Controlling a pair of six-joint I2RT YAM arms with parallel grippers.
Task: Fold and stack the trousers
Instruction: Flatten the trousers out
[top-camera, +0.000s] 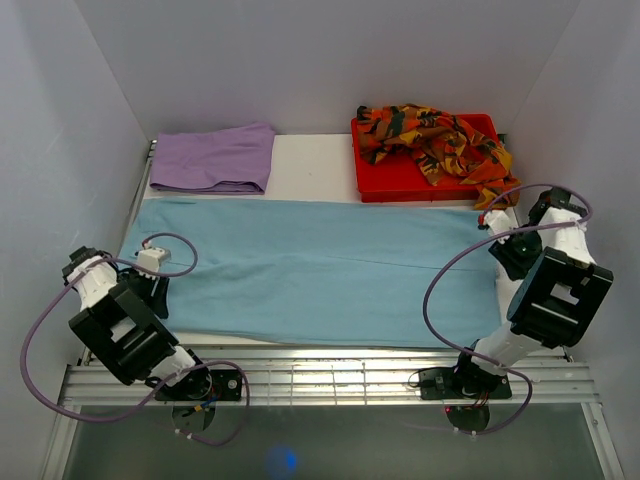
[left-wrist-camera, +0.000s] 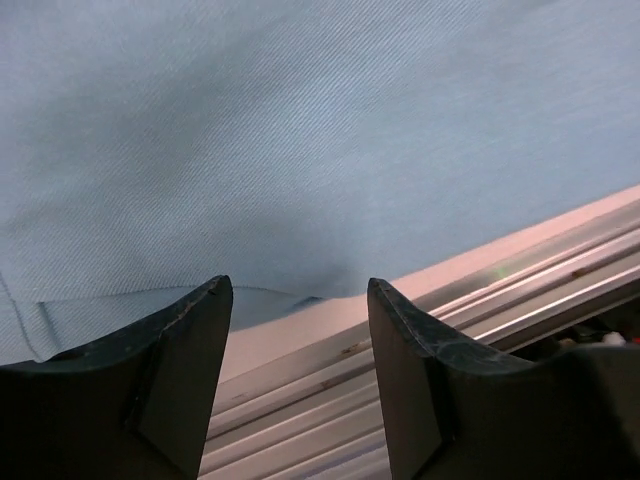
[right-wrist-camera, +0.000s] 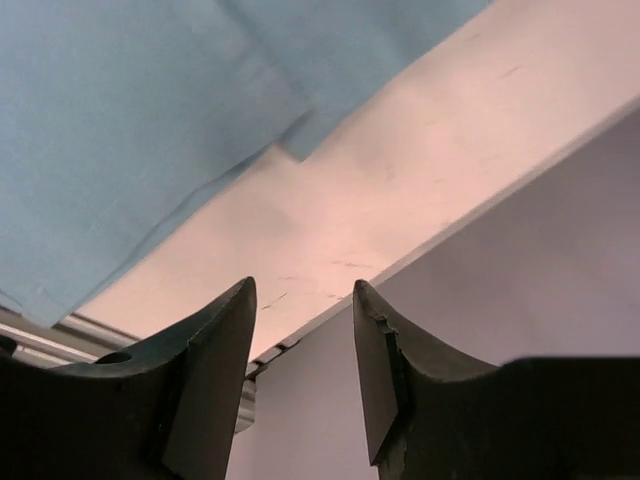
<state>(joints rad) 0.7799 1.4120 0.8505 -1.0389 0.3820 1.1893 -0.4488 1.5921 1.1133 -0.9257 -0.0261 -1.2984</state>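
The light blue trousers (top-camera: 310, 270) lie flat, looks like folded once lengthwise, spanning the gap between the 2 hands. The left gripper (left-wrist-camera: 300, 295) hovers part open right over the near hem and holds nothing. The right gripper (right-wrist-camera: 303, 295) is open and empty too, with the cloth's corner just ahead of it on its left. I'd say the crosswise fold is up: each hand needs to drop and pinch an edge first. The lilac pair (top-camera: 212, 158) sits folded well beyond the left hand. The patterned pair (top-camera: 435, 140) is bunched in a red tray (top-camera: 385, 185) beyond the right. White table (top-camera: 310, 165), metal rails (top-camera: 330, 375) nearest the arms, plain white walls (top-camera: 300, 60) all round.
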